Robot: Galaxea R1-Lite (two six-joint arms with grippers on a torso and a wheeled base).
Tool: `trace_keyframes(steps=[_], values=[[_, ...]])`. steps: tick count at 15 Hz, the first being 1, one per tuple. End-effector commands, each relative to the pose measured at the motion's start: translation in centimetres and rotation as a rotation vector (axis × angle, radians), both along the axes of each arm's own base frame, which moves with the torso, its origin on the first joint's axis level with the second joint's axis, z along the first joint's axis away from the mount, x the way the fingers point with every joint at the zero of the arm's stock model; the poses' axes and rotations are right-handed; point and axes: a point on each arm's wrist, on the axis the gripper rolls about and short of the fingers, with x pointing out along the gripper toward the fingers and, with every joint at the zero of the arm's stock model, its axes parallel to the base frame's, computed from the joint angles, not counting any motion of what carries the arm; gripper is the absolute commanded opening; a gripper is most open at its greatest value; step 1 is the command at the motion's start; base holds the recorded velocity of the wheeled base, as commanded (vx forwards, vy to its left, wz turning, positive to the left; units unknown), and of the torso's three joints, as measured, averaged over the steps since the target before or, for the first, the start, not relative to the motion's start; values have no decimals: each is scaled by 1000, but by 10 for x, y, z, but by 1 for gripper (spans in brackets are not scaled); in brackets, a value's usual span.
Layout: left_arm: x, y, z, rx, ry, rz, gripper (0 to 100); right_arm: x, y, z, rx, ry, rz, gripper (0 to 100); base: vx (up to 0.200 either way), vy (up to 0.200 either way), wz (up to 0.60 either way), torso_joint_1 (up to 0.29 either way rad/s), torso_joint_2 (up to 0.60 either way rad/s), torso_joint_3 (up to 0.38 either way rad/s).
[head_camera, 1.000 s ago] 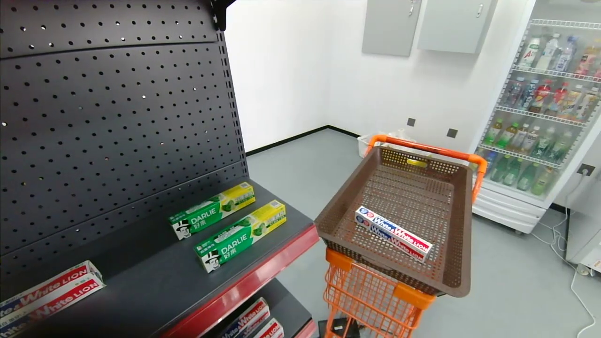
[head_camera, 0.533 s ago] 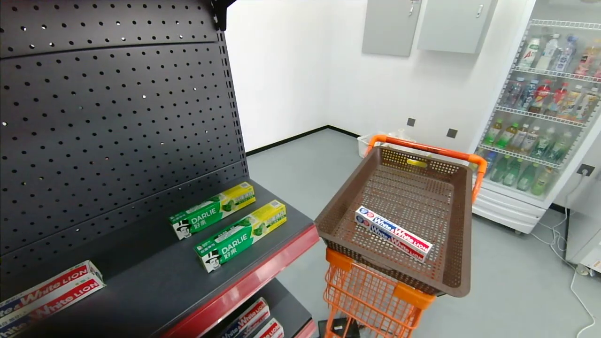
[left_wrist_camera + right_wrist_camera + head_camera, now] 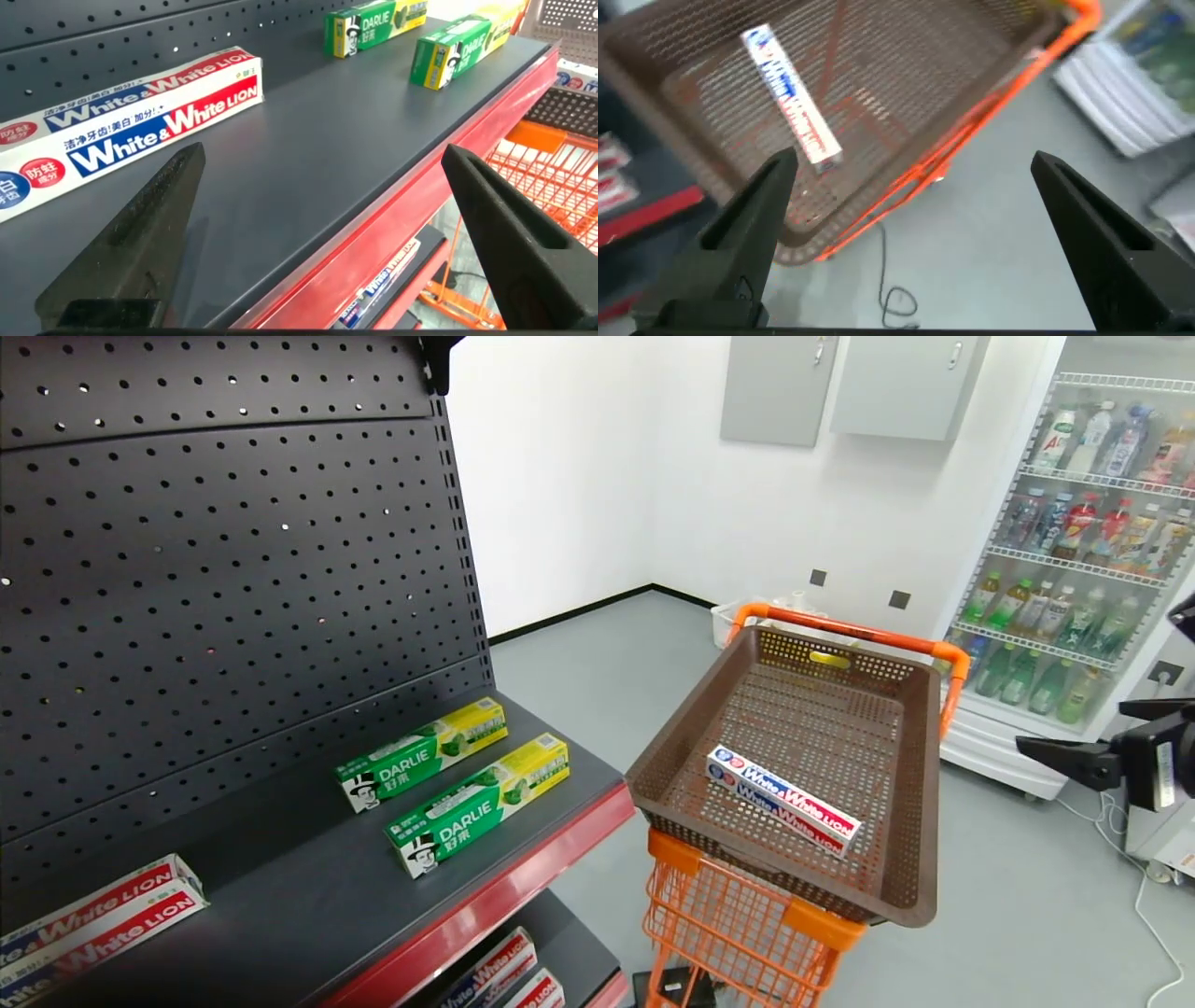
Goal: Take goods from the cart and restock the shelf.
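Observation:
A white toothpaste box (image 3: 782, 800) lies flat in the brown mesh basket (image 3: 910, 859) on top of the orange cart (image 3: 738, 933). My right gripper (image 3: 1074, 730) hangs open to the right of the basket, above the floor and holding nothing. In the right wrist view the box (image 3: 792, 94) lies beyond the open right gripper (image 3: 915, 157). My left gripper (image 3: 322, 149) is open and holding nothing over the dark shelf (image 3: 308, 159), near the stocked white boxes (image 3: 131, 126).
Two green toothpaste boxes (image 3: 422, 754) (image 3: 478, 803) lie on the shelf deck (image 3: 308, 896), which has a red front edge and a pegboard back. White boxes (image 3: 93, 919) sit at its left end. A glass-door drinks fridge (image 3: 1074, 569) stands behind the cart.
My right gripper has come into the head view at the right edge. The toothpaste box, cart and shelf goods have not moved.

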Motion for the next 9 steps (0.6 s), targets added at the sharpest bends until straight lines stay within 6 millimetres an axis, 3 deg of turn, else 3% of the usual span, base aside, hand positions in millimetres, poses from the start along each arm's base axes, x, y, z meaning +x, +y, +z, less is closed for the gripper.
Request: trace_keyframes(steps=[1,9], values=[[0,0,0,0,0,0,100,32,12,-20,0,140,97,100,0,0,0,0,0,0],[0,0,0,0,0,0,100,69,26,-60,-29,310,333,100,0,0,0,0,0,0]])
